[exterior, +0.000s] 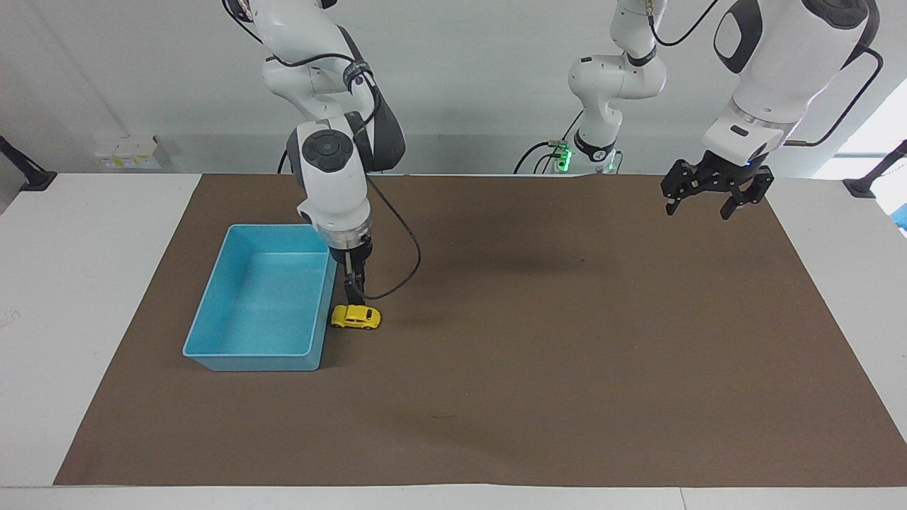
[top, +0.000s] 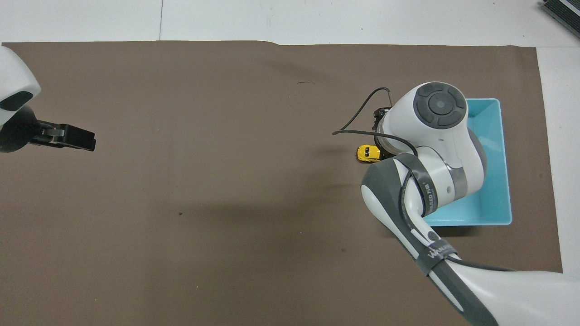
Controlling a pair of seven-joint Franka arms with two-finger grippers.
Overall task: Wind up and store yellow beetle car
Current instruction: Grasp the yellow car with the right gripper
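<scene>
The yellow beetle car [exterior: 356,317] stands on its wheels on the brown mat, right beside the light-blue bin [exterior: 251,363], on the bin's side toward the left arm's end. In the overhead view the car [top: 367,153] is half covered by the right arm. My right gripper [exterior: 352,289] points straight down over the car, its tips well above the roof. My left gripper [exterior: 712,202] is open and empty, raised over the mat's edge at the left arm's end; it also shows in the overhead view [top: 68,138].
The bin [top: 494,181] is empty. The brown mat [exterior: 538,354] covers most of the white table. A cable loops from the right arm's wrist [exterior: 404,262] over the mat beside the car.
</scene>
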